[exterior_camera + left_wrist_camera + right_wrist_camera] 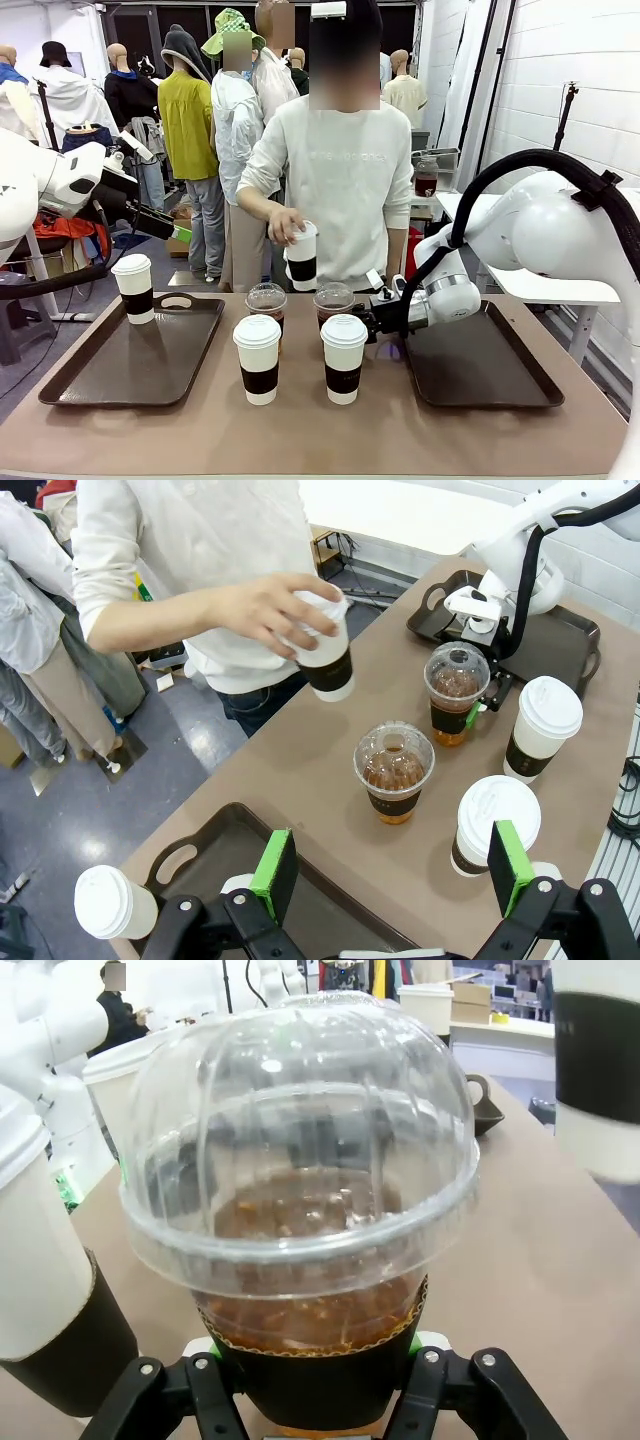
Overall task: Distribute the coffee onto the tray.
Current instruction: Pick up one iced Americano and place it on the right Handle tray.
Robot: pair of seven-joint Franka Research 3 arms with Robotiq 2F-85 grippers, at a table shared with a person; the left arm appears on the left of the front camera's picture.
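My right gripper (372, 322) is shut on the dark sleeve of a clear dome-lidded coffee (333, 300), which stands on the table; up close the cup (300, 1220) sits between the gripper (315, 1390). A second dome-lidded coffee (267, 300) stands to its left. Two white lidded cups (258, 358) (343, 357) stand in front. Another white cup (132, 287) stands on the left tray (190, 345). The person's hand holds a white cup (301, 255) above the far edge. My left gripper (392, 875) hovers open, high over the left tray (240, 850).
The right tray (480, 365) lies bare beside my right gripper. The person stands at the far edge, one arm reaching over the table. The left arm (60, 180) is raised off the table's left side.
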